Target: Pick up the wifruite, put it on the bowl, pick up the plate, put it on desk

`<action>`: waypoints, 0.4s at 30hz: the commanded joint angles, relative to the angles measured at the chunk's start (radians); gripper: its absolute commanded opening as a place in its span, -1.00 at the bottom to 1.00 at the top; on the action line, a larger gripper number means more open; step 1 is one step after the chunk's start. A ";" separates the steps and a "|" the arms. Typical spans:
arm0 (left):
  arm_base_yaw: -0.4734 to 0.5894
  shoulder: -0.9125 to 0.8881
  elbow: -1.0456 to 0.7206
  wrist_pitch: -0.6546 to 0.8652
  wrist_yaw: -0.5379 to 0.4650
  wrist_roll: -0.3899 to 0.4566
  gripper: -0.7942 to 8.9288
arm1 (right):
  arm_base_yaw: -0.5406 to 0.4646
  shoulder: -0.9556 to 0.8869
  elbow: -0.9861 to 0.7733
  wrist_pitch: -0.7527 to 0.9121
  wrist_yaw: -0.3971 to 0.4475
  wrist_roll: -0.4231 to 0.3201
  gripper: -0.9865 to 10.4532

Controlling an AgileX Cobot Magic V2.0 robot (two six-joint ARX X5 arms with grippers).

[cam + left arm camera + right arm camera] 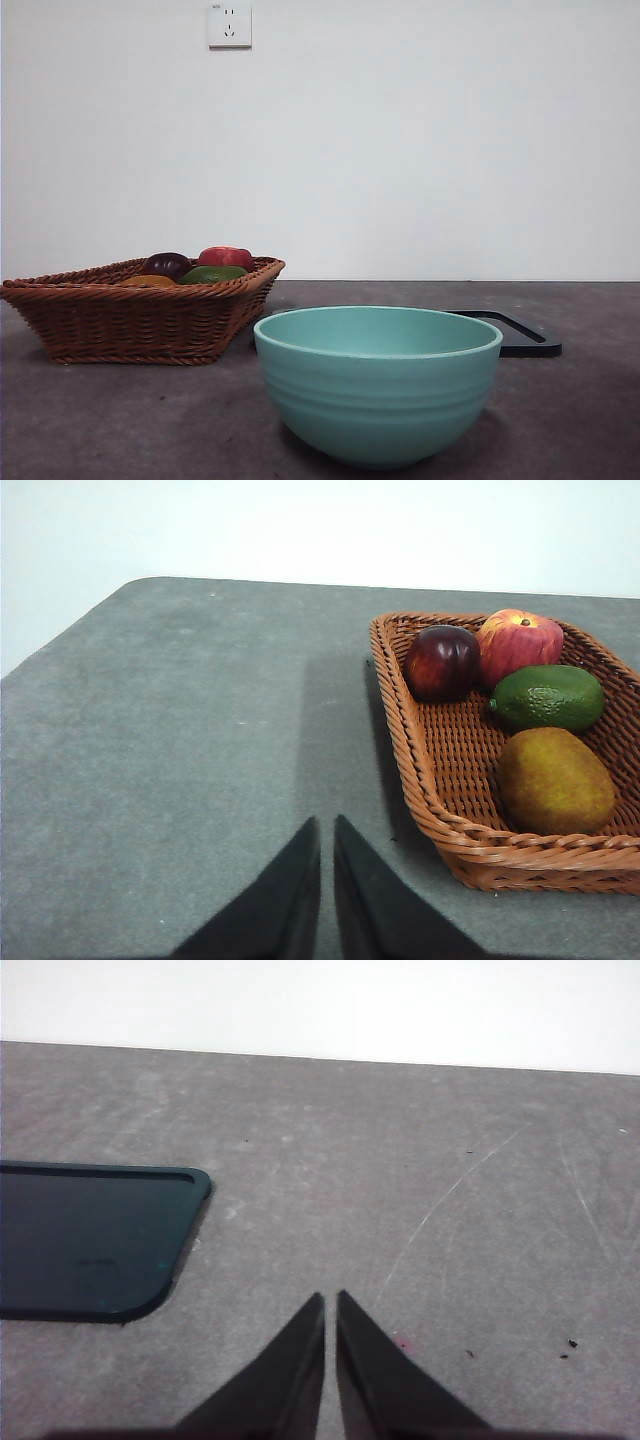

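The wifruite (555,781), an orange-brown oval fruit, lies in the brown wicker basket (430,770); only its top (148,281) peeks over the rim in the front view. The mint-green bowl (377,383) stands near the front of the grey desk (120,420). Behind the bowl lies a flat black plate (525,337), also seen as a dark plate (90,1240) in the right wrist view. My left gripper (327,825) is shut over bare desk beside the basket. My right gripper (330,1300) is shut over bare desk beside the plate.
In the basket (130,315) also lie a dark purple fruit (441,662), a red apple (518,643) and a green fruit (548,696). A white wall with a socket (229,25) stands behind the desk.
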 commanded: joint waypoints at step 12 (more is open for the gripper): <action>-0.001 0.003 -0.016 0.091 0.012 -0.142 -0.80 | 0.000 -0.002 0.011 0.011 -0.029 0.171 -0.80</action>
